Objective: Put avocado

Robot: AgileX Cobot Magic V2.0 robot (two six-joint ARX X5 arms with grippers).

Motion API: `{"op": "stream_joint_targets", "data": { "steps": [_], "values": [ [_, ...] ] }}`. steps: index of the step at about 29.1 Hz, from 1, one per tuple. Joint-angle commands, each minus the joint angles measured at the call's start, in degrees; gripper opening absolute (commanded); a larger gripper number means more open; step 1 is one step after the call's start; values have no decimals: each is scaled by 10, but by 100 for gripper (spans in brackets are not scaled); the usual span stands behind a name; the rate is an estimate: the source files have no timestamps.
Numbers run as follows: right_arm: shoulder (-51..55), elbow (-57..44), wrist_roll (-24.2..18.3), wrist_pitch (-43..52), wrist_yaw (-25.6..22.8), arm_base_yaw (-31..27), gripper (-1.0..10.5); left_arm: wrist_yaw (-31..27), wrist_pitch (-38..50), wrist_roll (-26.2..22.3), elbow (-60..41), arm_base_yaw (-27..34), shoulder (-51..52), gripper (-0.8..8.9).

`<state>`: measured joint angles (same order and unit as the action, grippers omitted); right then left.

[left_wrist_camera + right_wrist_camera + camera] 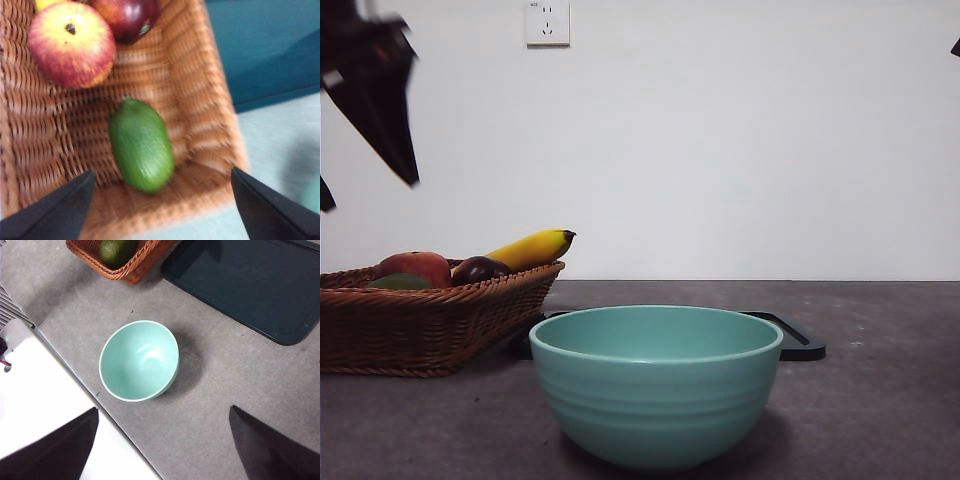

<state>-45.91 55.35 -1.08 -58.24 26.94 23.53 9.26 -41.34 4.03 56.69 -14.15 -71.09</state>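
Note:
The avocado [141,145] is a dull green oval fruit lying in a brown wicker basket [205,85]. In the front view only its top [398,283] shows over the basket rim [440,296]. It also shows in the right wrist view [116,251]. My left gripper [160,210] is open and empty, hovering above the avocado; in the front view it is the dark shape at the upper left [375,90]. My right gripper [162,445] is open and empty, high above the table near a teal bowl [139,360].
The basket also holds a red apple [71,43], a dark plum-like fruit [127,17] and a banana [532,248]. The teal bowl [656,385] stands at the table's front. A dark tray [245,285] lies behind it, next to the basket.

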Motion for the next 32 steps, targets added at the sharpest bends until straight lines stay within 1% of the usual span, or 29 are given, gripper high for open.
{"op": "stream_joint_targets", "data": {
  "steps": [1, 3, 5, 12, 15, 23, 25, 27, 29, 32],
  "values": [
    [-5, 9, 2, 6, 0, 3, 420, -32, 7, 0, 30, -9, -49, 433],
    [-5, 9, 2, 7, 0, 3, 420, -57, 8, 0, 42, -16, -81, 433],
    [-5, 9, 2, 8, 0, 3, 420, -68, 8, -1, 54, -20, -108, 433],
    [-5, 9, 3, 8, 0, 3, 420, -70, 38, -2, 68, -28, -176, 433],
    [-5, 9, 3, 8, 0, 3, 419, -93, 37, -2, 68, -30, -198, 433],
    [-5, 9, 3, 12, 0, 3, 420, -99, 38, -2, 68, -36, -224, 430],
    [-5, 9, 3, 14, 0, 3, 419, -99, 37, -1, 68, -36, -229, 406],
    [-5, 9, 3, 15, 0, 3, 420, -99, 36, -1, 68, -36, -235, 337],
    [-5, 9, 3, 16, 0, 3, 419, -99, 33, 0, 68, -36, -237, 312],
    [-5, 9, 3, 16, 0, 3, 419, -99, 33, 1, 68, -37, -238, 305]
  ]
}}
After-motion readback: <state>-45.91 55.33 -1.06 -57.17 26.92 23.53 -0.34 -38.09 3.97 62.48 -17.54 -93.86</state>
